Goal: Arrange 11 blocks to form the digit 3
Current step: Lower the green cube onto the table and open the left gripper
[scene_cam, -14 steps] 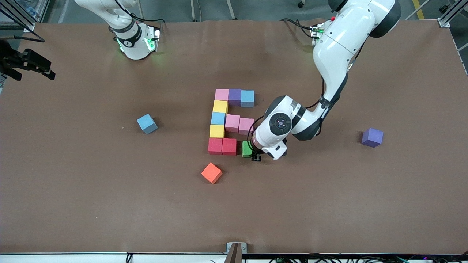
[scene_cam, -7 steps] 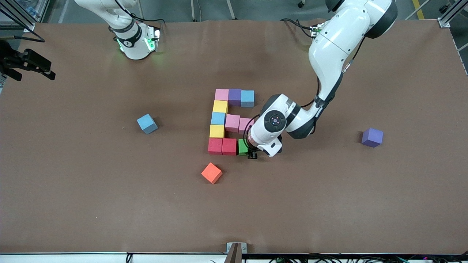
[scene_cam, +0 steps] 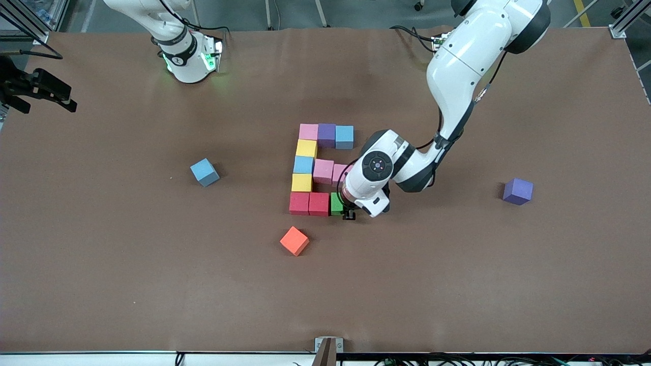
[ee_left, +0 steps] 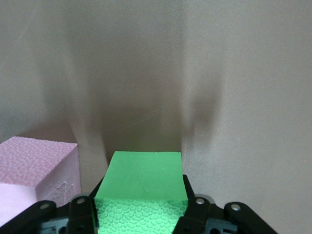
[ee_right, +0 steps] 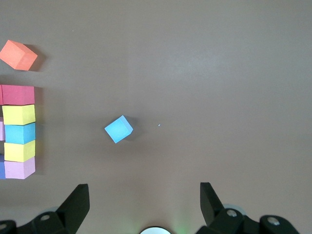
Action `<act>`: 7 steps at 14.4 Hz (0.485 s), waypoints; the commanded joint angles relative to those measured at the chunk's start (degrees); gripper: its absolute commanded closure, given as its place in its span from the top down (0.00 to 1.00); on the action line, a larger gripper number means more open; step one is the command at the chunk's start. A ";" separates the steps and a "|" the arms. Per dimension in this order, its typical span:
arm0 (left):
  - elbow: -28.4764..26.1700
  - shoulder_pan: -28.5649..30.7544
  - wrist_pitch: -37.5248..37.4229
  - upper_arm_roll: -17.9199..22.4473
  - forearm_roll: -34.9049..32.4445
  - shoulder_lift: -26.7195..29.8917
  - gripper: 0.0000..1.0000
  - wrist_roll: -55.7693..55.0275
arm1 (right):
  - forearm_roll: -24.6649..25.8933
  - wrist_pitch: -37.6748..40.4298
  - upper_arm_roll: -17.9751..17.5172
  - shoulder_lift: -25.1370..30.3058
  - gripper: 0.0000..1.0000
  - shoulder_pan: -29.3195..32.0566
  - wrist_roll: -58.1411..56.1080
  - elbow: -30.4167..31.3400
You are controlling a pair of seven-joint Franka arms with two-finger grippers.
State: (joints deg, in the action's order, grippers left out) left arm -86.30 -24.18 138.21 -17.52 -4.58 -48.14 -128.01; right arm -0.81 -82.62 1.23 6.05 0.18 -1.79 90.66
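Observation:
The digit 3 stands mid-table as touching blocks: a pink point(scene_cam: 308, 131), purple point(scene_cam: 326, 134) and blue point(scene_cam: 344, 136) row, a column of yellow point(scene_cam: 306, 148), blue point(scene_cam: 303, 164) and yellow point(scene_cam: 301, 182), a row of two pink point(scene_cam: 323, 171), and two red point(scene_cam: 309, 203). My left gripper point(scene_cam: 342, 207) is shut on the green block point(scene_cam: 335, 203), held low against the second red block. In the left wrist view the green block point(ee_left: 141, 190) fills the jaws, with a pink block point(ee_left: 34, 175) beside it. My right gripper point(ee_right: 144, 195) waits open, high over the right arm's end.
An orange cube point(scene_cam: 294, 240) lies nearer the front camera than the red row. A loose blue cube point(scene_cam: 205, 172) sits toward the right arm's end, also visible as the blue cube point(ee_right: 118, 129). A loose purple cube point(scene_cam: 518, 191) sits toward the left arm's end.
My left gripper has slid the green block toward the red blocks, closing the gap until it meets the second red one. The right arm has not moved.

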 commanded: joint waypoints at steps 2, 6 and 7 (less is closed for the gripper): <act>1.22 -0.61 0.22 0.55 -3.50 -1.16 0.23 0.82 | -0.60 -0.26 0.09 1.95 1.00 -0.35 0.64 2.07; 1.22 -0.61 0.22 0.55 -4.04 -1.16 0.23 0.92 | -0.60 -0.26 0.09 1.95 1.00 -0.44 0.64 2.07; 1.22 -0.69 0.31 0.55 -4.04 -1.25 0.23 0.92 | -0.60 -0.26 0.09 1.95 1.00 -0.44 0.64 2.07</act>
State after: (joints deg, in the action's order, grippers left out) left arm -86.28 -24.29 138.21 -17.58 -7.53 -48.16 -127.42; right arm -0.86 -82.54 1.23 6.05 0.17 -1.79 90.69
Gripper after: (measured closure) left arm 0.419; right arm 0.000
